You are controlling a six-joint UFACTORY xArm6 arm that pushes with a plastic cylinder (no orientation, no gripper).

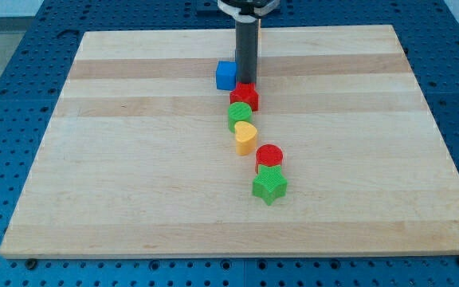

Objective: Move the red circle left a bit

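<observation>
The red circle (269, 155) lies right of the board's middle, touching the green star (269, 185) just below it. A yellow heart (245, 137) sits up-left of the red circle, with a green circle (240, 115) above it and a red block (245, 96) above that. A blue cube (226, 75) stands up-left of the red block. My tip (248, 82) is at the top edge of the red block, right of the blue cube, well above the red circle.
The wooden board (134, 175) lies on a blue perforated table (6, 48). The arm's rod comes down from the view's top centre. The blocks form a chain down the board's middle.
</observation>
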